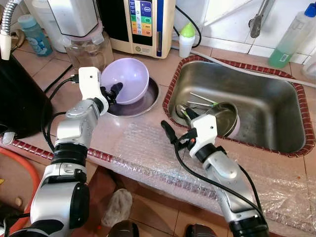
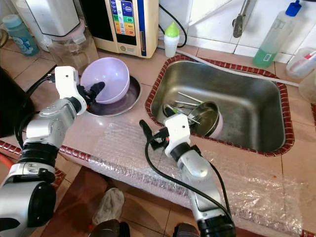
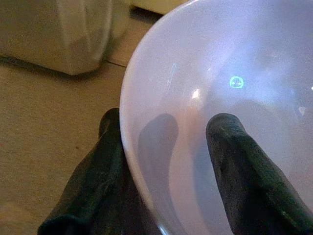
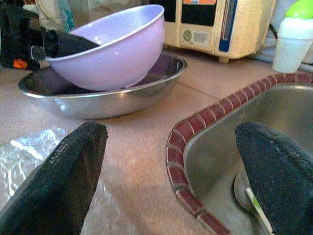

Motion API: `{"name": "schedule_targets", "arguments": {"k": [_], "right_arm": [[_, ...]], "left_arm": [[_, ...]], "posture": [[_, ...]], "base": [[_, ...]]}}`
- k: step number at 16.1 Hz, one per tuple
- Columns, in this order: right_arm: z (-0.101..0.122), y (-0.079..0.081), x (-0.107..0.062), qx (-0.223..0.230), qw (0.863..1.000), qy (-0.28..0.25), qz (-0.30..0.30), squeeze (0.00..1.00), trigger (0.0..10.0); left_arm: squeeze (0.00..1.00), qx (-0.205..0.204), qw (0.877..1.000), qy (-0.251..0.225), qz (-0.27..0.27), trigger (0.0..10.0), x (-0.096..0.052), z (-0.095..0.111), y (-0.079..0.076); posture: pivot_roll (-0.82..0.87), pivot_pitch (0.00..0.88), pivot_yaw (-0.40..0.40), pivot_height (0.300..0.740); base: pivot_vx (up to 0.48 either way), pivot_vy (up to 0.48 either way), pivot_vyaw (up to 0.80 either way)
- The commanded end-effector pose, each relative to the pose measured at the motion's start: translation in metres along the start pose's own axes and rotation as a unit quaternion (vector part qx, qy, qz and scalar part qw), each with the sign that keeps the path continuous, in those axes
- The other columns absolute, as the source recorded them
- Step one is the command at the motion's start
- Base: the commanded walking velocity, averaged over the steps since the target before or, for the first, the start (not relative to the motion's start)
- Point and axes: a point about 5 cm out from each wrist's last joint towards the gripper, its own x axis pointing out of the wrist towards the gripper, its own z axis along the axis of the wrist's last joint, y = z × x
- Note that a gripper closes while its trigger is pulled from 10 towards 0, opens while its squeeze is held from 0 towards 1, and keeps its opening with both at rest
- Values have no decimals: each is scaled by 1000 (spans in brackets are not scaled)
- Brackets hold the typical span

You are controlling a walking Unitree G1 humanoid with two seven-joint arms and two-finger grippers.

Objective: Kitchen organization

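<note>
1. Step, as I read it: lifting the lilac bowl (image 1: pixel 126 79) out of the steel dish (image 1: pixel 148 101) at the counter's back edge, left of the sink (image 1: pixel 276 94).
2. Your left gripper (image 1: pixel 114 91) is open astride its near rim, one finger inside, one outside.
3. Right gripper (image 4: pixel 171 161) is wide open, empty, straddling the sink's left rim.
4. Next: close, then lift straight up; glossy, tilted plastic may slip.

At your twelve o'clock stands a cream water appliance (image 1: pixel 143 24) with coloured buttons, a small white bottle with a green cap (image 1: pixel 186 39) just beside it at one o'clock. A green-liquid bottle (image 1: pixel 291 37) leans at two o'clock; bubble wrap (image 1: pixel 148 148) covers the counter's near edge.
</note>
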Motion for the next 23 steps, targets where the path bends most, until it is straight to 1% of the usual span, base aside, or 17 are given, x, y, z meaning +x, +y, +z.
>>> {"name": "schedule_targets", "arguments": {"k": [1, 6, 8, 11, 12, 13, 15, 17, 18, 19, 21, 23], "right_arm": [[0, 2, 2, 0, 1000, 5, 7, 0, 10000], [-1, 1, 5, 2, 1000, 7, 9, 0, 10000], [-2, 0, 6, 2, 1000, 8, 9, 0, 10000], [-2, 0, 8, 2, 1000, 8, 9, 0, 10000], [-2, -1, 8, 1, 1000, 7, 9, 0, 10000], [-2, -1, 8, 1, 1000, 7, 8, 0, 10000], [-3, -1, 8, 2, 1000, 8, 6, 0, 10000], [-3, -1, 8, 2, 1000, 8, 5, 0, 10000], [-3, -1, 9, 2, 1000, 7, 3, 0, 10000], [-2, -3, 9, 2, 1000, 4, 0, 0, 10000], [2, -6, 11, 12, 1000, -10, -14, 0, 10000], [11, -12, 16, 36, 998, -34, -28, 0, 10000]], "left_arm": [[0, -5, 999, 33, 1, 0, -1, -11, 3], [0, 26, 998, 55, 9, 0, -9, -15, 17], [0, 38, 997, 65, -6, 0, -13, -17, 16], [0, 55, 997, 61, -4, 0, -18, -14, 21], [0, 69, 996, 60, -1, 0, -20, -12, 23], [0, 73, 996, 59, -2, 0, -20, -11, 24], [0, 84, 995, 53, -15, 0, -21, -5, 20], [0, 89, 995, 46, -15, 0, -20, -2, 18], [0, 97, 995, 26, -11, 0, -20, 4, 17], [0, 100, 995, -13, -12, 0, -20, 14, 13], [0, 92, 995, -33, -21, 0, -21, 18, 7], [0, 78, 993, -88, -22, 0, -24, 30, 1]], "posture": [[-2, 134, 48, 740], [9, 131, 43, 740], [13, 130, 40, 740], [17, 130, 41, 740], [17, 129, 42, 740], [18, 128, 41, 740], [19, 125, 44, 740], [17, 125, 45, 740], [16, 125, 45, 740], [18, 124, 46, 740], [21, 124, 45, 740], [21, 124, 45, 740]], "base": [[0, 0, 0], [0, 0, 0], [0, 0, 0], [0, 0, 0], [0, 0, 0], [0, 0, 0], [0, 0, 0], [0, 0, 0], [0, 0, 0], [0, 0, 0], [0, 0, 0], [0, 0, 0]]}}
